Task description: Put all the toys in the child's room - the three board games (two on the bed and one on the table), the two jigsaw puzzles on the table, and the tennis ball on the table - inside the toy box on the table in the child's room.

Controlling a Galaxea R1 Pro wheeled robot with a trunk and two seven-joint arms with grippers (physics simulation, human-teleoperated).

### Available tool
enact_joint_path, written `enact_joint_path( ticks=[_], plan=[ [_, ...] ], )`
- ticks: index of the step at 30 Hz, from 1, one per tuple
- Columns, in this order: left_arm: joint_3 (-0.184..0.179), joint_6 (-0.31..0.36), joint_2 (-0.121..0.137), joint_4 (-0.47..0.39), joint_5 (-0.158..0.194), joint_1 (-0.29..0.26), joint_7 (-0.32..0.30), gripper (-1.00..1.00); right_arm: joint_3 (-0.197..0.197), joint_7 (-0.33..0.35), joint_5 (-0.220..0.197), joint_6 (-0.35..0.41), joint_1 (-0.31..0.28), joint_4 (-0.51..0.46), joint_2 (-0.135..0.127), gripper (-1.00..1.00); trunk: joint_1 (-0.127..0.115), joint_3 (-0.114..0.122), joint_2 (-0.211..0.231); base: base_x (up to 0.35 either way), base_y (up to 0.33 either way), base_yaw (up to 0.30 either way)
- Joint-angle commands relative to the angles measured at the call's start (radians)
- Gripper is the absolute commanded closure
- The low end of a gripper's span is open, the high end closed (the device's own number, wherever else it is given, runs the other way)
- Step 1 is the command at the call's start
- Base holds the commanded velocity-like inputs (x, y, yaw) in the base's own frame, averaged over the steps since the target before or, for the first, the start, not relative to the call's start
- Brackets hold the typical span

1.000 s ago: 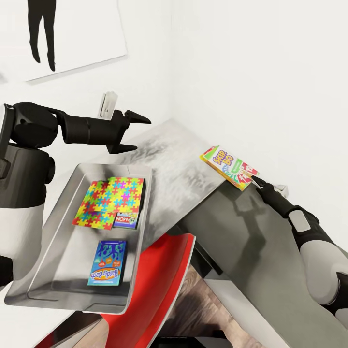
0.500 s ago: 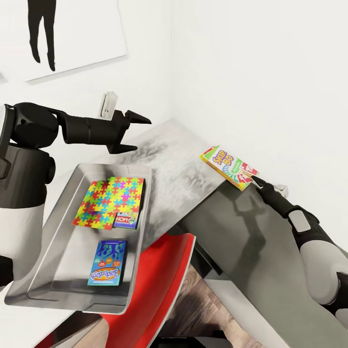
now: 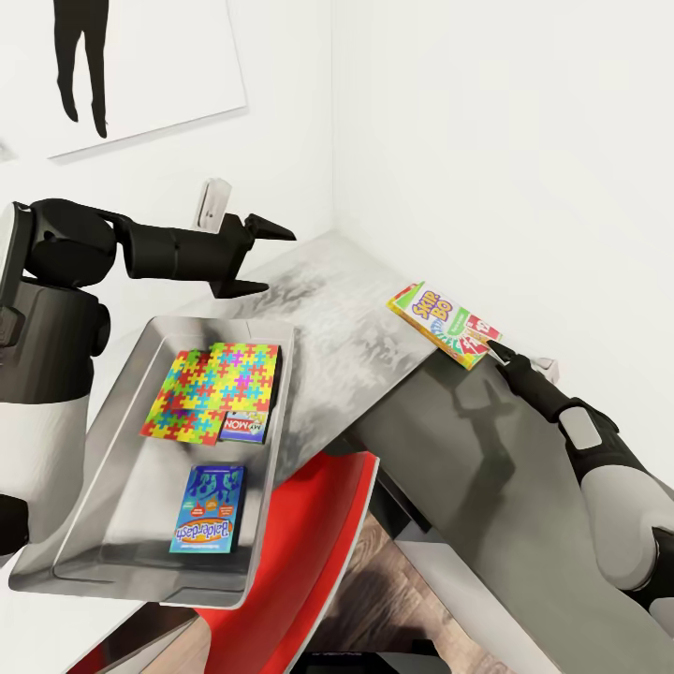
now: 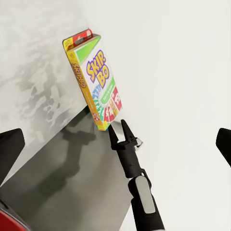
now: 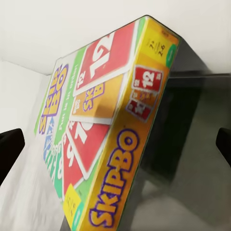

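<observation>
At lower left of the head view, the toy box [image 3: 122,393] held puzzles and games. At centre right, the right gripper [image 3: 496,353], fingers spread, met the Skip-Bo box [image 3: 443,324] at the table [image 3: 356,309] edge. A pinch on one corner risked a slip.

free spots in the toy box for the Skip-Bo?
Toy box: bare floor along its near end below the blue game, and a strip beside its left wall. The far end is crowded: jigsaw puzzles overlap another game. Skip-Bo box sits at right claw.
</observation>
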Motion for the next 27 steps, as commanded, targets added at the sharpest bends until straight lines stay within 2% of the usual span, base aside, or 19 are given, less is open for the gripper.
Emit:
enact_joint_path(
  ticks=[1, 13, 27],
  plan=[
    [0.0, 0.006, 0.0, 0.0, 0.004, -0.001, 0.006, -1.0, -0.004, 0.002, -0.006, 0.009, -0.001, 0.0, 0.0, -1.0, 0.0, -0.001, -0.001, 0.0, 0.0, 0.02],
    [0.0, 0.007, -0.001, -0.001, 0.004, -0.001, 0.007, -1.0, -0.004, 0.002, -0.007, 0.009, 0.0, -0.001, 0.0, -1.0, 0.0, -0.001, -0.001, 0.0, 0.0, 0.087],
    [0.0, 0.008, -0.001, -0.001, 0.004, 0.0, 0.007, -1.0, -0.004, 0.002, -0.008, 0.009, 0.001, -0.001, 0.0, -1.0, 0.0, -0.001, -0.001, 0.0, 0.0, 0.018]
  ],
)
